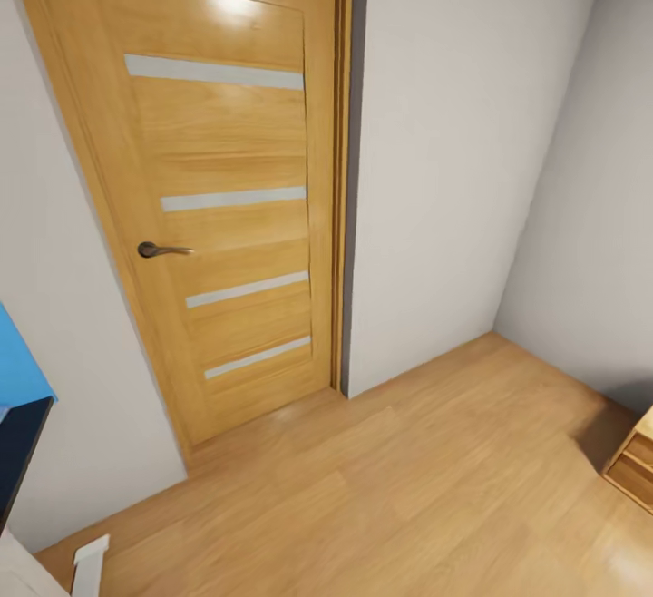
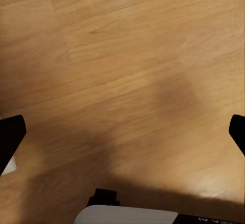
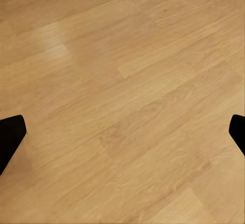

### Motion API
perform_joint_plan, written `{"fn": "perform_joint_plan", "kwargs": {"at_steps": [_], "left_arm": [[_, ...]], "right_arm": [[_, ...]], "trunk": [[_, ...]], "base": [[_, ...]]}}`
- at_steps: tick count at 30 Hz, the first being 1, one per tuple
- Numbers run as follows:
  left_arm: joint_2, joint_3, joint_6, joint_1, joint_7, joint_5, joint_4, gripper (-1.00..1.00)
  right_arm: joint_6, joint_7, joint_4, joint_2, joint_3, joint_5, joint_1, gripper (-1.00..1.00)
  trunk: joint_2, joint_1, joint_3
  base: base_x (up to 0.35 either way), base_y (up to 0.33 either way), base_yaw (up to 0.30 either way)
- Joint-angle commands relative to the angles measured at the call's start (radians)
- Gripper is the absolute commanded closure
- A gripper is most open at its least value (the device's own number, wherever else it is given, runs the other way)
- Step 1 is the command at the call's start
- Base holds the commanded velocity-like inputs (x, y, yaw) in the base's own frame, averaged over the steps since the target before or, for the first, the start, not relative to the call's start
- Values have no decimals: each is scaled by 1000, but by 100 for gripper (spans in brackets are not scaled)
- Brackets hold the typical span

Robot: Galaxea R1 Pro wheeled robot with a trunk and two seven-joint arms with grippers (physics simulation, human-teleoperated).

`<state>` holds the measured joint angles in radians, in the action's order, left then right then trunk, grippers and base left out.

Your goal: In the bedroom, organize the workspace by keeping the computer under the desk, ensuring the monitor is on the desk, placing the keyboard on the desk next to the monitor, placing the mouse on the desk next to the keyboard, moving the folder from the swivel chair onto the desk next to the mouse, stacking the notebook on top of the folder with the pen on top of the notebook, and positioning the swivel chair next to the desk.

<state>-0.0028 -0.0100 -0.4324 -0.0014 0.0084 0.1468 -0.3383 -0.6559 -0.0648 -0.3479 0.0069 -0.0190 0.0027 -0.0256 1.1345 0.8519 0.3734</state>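
A dark slab edge [image 1: 18, 452] with a white leg [image 1: 89, 565] below it pokes in at the lower left of the head view; it looks like a corner of the desk. The other task things are out of view. In the left wrist view, my left gripper [image 2: 122, 137] is open over bare wooden floor, its black fingertips [image 2: 10, 138] far apart and holding nothing. My right gripper [image 3: 122, 137] is also open over the floor, with its fingertips [image 3: 10, 134] at the picture's two sides.
A closed wooden door [image 1: 218, 198] with a dark handle [image 1: 159, 250] stands ahead between white walls. A blue panel [image 1: 18, 366] sits above the dark slab. A light wooden drawer chest [image 1: 635, 465] is at the right edge. My white base [image 2: 127, 216] shows in the left wrist view.
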Motion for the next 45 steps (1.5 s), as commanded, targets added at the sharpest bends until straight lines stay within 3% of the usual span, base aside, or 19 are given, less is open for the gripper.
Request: {"fn": "perform_joint_plan", "kwargs": {"at_steps": [1, 8, 19, 45], "left_arm": [[0, -1, -2, 0, 1, 2, -1, -100], [0, -1, -6, 0, 1, 1, -1, -100], [0, -2, -28, 0, 1, -1, -1, -100], [1, -1, -20, 0, 1, 0, 2, -100]], "right_arm": [[-6, -7, 3, 1, -1, 1, 0, -100], [-11, -34, 7, 2, -1, 0, 0, -100], [-11, -35, 7, 2, -1, -1, 0, -100], [-13, -34, 8, 4, 5, 3, 0, -100]], "trunk": [[0, 1, 1], [0, 1, 1], [0, 1, 1], [0, 1, 1]], "base": [[322, 0, 286], [320, 0, 287], [54, -27, 289], [0, -310, 290]]}}
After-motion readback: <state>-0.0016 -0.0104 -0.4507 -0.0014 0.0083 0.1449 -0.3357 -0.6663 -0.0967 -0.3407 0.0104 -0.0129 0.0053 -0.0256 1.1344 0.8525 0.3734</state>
